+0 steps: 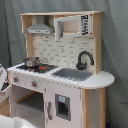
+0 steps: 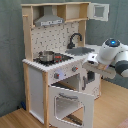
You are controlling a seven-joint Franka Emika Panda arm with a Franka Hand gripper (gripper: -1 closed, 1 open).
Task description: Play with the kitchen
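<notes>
The kitchen (image 1: 60, 75) is a tall white and light-wood toy, seen in both exterior views, with a grey hood (image 1: 39, 27), black faucet (image 1: 84, 59), sink (image 1: 72, 74) and a small metal pot (image 1: 31, 62) on the stovetop. In the second exterior view the kitchen (image 2: 55, 60) has its windowed oven door (image 2: 70, 104) hanging open. My white arm (image 2: 114, 56) reaches in from the second exterior view's right. My gripper (image 2: 91, 63) hovers out in front of the kitchen, clear of the counter.
A grey curtain hangs behind the kitchen. The floor (image 2: 15, 117) is wood. An upper cabinet door (image 2: 100, 11) stands open at the top right. A white shape (image 1: 12, 122) fills the first exterior view's bottom left corner.
</notes>
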